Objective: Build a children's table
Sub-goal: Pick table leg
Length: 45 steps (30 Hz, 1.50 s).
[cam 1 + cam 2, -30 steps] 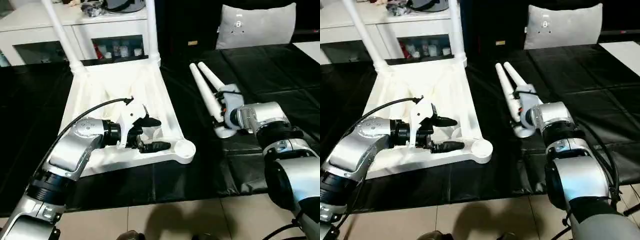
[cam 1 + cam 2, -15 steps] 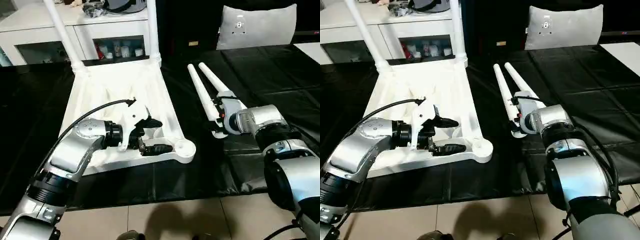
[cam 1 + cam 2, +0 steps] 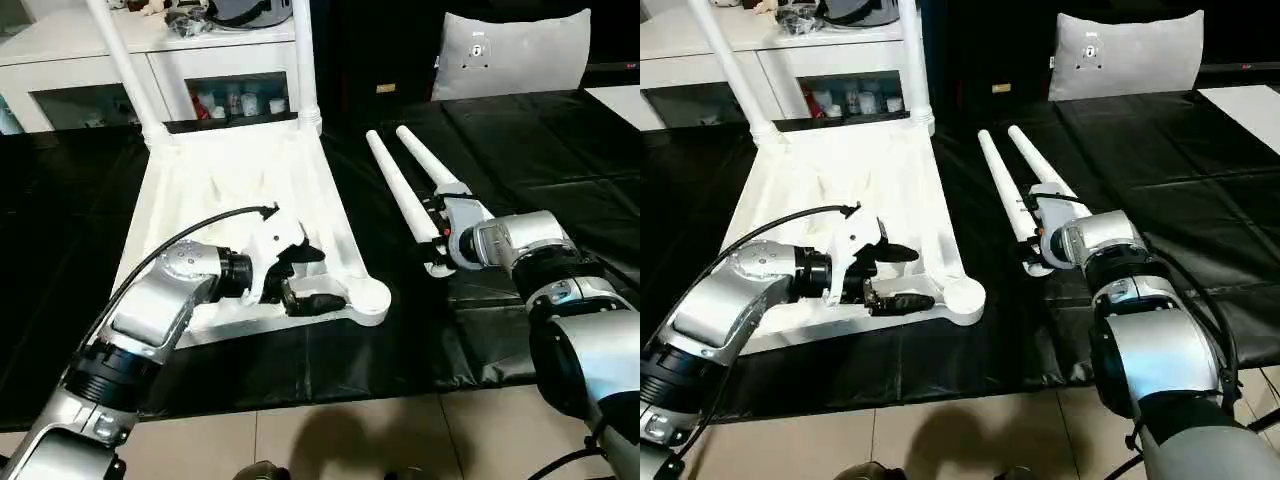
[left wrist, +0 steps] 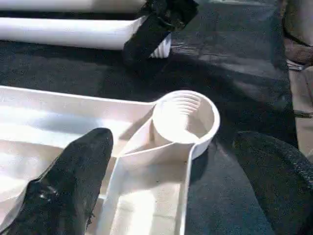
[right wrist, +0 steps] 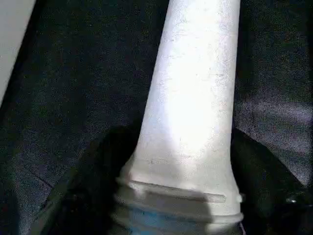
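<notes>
From the head views, the top [image 3: 240, 190] lies underside up on the black cover, with two legs already standing in its far corners. Its near right socket [image 3: 368, 297] is empty. The two loose legs [image 3: 405, 195] lie side by side to the right of the top, long axes running from near right to far left, thick threaded ends nearest the robot. The right gripper [image 3: 438, 232] sits at those thick ends, so the right arm is the nearer one; the legs stretch away from its fingers toward the far side. The left gripper [image 3: 300, 275] hovers over the top's near right part, fingers spread wide, empty.

In the left wrist view, one open finger [image 4: 68, 181] is over the ribbed underside, the socket [image 4: 185, 117] just ahead of it, and beyond lies a leg end [image 4: 98, 33] with the right gripper's black finger on it.

In the right wrist view, a leg [image 5: 193, 98] runs straight out between the right fingers, which flank its collar closely; whether they clamp it I cannot tell.
</notes>
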Tool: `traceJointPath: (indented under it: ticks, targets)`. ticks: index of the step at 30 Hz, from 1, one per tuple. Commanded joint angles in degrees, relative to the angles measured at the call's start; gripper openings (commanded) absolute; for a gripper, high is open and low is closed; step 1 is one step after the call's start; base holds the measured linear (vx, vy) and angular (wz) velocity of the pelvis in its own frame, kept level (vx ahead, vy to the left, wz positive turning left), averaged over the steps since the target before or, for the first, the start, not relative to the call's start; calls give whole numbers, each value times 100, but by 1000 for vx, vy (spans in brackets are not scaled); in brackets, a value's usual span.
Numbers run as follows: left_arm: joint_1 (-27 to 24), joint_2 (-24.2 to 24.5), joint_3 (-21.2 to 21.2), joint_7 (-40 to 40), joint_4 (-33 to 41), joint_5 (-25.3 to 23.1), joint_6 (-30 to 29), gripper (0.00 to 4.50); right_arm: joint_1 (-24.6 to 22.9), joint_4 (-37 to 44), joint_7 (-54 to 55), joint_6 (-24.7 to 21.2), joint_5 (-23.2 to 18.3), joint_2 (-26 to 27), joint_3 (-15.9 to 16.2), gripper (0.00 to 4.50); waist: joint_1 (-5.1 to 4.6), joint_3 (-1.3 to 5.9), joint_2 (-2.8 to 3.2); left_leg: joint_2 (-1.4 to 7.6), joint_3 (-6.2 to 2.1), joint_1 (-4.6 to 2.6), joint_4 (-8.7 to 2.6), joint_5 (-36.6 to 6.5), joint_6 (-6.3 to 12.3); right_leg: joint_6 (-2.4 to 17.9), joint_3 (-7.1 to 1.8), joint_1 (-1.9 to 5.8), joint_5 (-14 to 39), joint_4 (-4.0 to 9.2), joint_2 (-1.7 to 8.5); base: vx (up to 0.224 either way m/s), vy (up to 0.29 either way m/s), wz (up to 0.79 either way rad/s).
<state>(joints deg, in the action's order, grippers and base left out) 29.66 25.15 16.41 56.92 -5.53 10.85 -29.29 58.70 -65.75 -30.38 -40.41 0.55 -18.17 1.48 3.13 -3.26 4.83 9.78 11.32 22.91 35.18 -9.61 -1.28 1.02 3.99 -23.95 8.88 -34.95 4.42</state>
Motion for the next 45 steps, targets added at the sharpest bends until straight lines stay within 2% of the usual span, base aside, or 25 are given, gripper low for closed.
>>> traceJointPath:
  ticks: [1,2,5,6,10,12,15,16,17,19,21,22,23,25,26,28,31,33,34,35,36,37,38,41,45]
  targets:
    - [90,-63,-70,-180,-117,-74,-66,450,-125,-60,152,59,-133,-1,-201,285,-14,435,-27,287,-178,-180,-373,-1720,-53,1172,-218,272,1923,430,365,0,0,0]
    - [90,-108,-122,-266,-151,-71,-39,450,-160,-3,237,117,-213,-3,-313,285,-18,433,2,282,-176,-180,-371,-1745,-60,1155,-216,270,1930,447,366,0,0,0]
    - [91,-149,-182,-377,-202,-87,18,450,-205,95,290,196,-305,2,-428,285,-21,442,2,273,-184,-178,-372,-1796,-59,1145,-202,280,1911,447,357,0,0,0]
    - [105,-211,-255,-531,-298,-114,78,450,-251,218,365,247,-424,15,-574,285,-19,439,36,269,-188,-174,-374,-1804,-56,1147,-199,281,1909,441,357,0,0,0]
    - [175,-467,-495,-1039,-485,-115,161,450,-534,906,609,556,-852,124,-1115,284,-9,444,-52,262,-172,-172,-374,-1703,8,1051,-198,290,1972,483,361,0,0,0]
    - [180,-547,-587,-1182,-489,-89,187,450,-679,1235,569,672,-1065,211,-1331,283,11,474,-41,266,-179,-148,-359,-1474,79,1059,-201,307,1831,449,374,0,0,0]
    - [235,-780,-821,-1572,-594,-19,328,450,-1206,2153,236,1451,-1386,433,-1518,281,19,467,-51,272,-164,-143,-350,-1423,177,992,-203,286,1845,477,389,0,0,0]
    - [322,-972,-1017,-1867,-721,76,330,450,-1447,2581,-295,1379,-1757,512,-1645,279,26,480,-23,255,-162,-140,-347,-1354,247,940,-198,307,1765,469,366,0,0,0]
    - [385,-1083,-1125,-1994,-799,136,348,450,-1579,2768,-543,1315,-1936,531,-1707,279,23,480,-42,246,-150,-138,-345,-1329,299,928,-191,316,1700,480,341,0,0,0]
    - [425,-1151,-1192,-2064,-846,174,357,450,-1661,2878,-684,1281,-2043,540,-1746,270,39,497,-45,274,-183,-119,-356,-1185,386,1043,-169,319,1604,450,351,0,0,0]
    - [582,-1387,-1439,-2280,-978,370,265,450,-1966,3312,-1066,1198,-2433,616,-1885,265,77,463,-39,261,-149,-160,-340,-1354,390,1011,-178,296,1898,526,358,0,0,0]
    - [711,-1558,-1602,-2460,-1064,497,201,450,-2243,3676,-1386,1119,-2730,676,-1969,262,84,470,-26,258,-160,-144,-349,-1328,405,966,-172,309,1932,524,349,0,0,0]
    - [711,-1558,-1602,-2460,-1064,497,201,450,-2243,3676,-1386,1119,-2730,676,-1969,251,102,471,-30,265,-159,-159,-347,-1333,409,929,-173,294,1954,536,349,0,0,0]
    - [748,-1630,-1651,-2544,-1075,541,145,450,-2400,3823,-1530,1051,-2845,687,-1977,238,112,476,-41,275,-181,-136,-364,-1285,401,921,-164,307,1939,526,356,0,0,0]
    - [743,-1625,-1602,-2586,-1092,443,130,450,-2551,3942,-1392,1068,-2772,683,-1873,219,108,468,-30,273,-192,-134,-373,-1304,369,917,-161,296,2013,529,359,0,0,0]
    - [726,-1620,-1553,-2601,-1119,367,151,450,-2666,4078,-1275,1086,-2699,682,-1805,215,96,461,-44,261,-195,-139,-378,-1369,318,842,-164,291,2201,556,365,0,0,0]
    - [644,-1556,-1444,-2556,-1089,275,125,450,-2720,4143,-1083,1119,-2500,649,-1690,182,65,453,-49,248,-202,-136,-381,-1413,253,750,-161,282,2429,578,376,0,0,0]
    - [564,-1448,-1257,-2512,-1075,117,98,450,-2770,4214,-857,1060,-2281,561,-1522,182,37,441,-75,243,-200,-136,-385,-1465,249,689,-160,269,2566,603,367,0,0,0]
    - [540,-1403,-1179,-2516,-1081,40,103,450,-2786,4213,-760,1058,-2165,516,-1442,182,33,440,-65,251,-211,-138,-391,-1445,229,635,-165,260,2614,597,368,0,0,0]
    - [500,-1312,-1013,-2518,-1121,-128,168,450,-2807,4184,-660,1119,-1994,456,-1334,182,14,440,-92,247,-200,-141,-390,-1470,219,615,-166,257,2650,605,365,0,0,0]
    - [466,-1253,-915,-2488,-1157,-225,224,450,-2817,4186,-668,1182,-1949,444,-1296,182,20,441,-83,246,-202,-140,-386,-1458,219,584,-174,249,2679,608,369,0,0,0]
    - [461,-1246,-903,-2484,-1161,-237,232,450,-2819,4187,-670,1191,-1944,442,-1292,182,18,438,-73,247,-203,-144,-388,-1470,215,579,-174,246,2687,602,372,0,0,0]
    - [407,-1179,-790,-2483,-1206,-376,263,450,-2838,4265,-699,1221,-1959,448,-1272,182,17,444,-99,246,-199,-140,-386,-1469,228,567,-178,245,2682,610,370,0,0,0]
    - [346,-1104,-641,-2527,-1267,-602,404,450,-2843,4477,-823,1229,-2028,432,-1199,208,27,439,-92,264,-207,-138,-400,-1461,262,553,-184,244,2597,601,370,0,0,0]
    - [304,-1053,-555,-2560,-1312,-681,496,450,-2785,4606,-1064,1386,-2039,342,-1034,232,32,435,-116,266,-195,-141,-398,-1472,276,584,-189,240,2598,602,384,0,0,0]
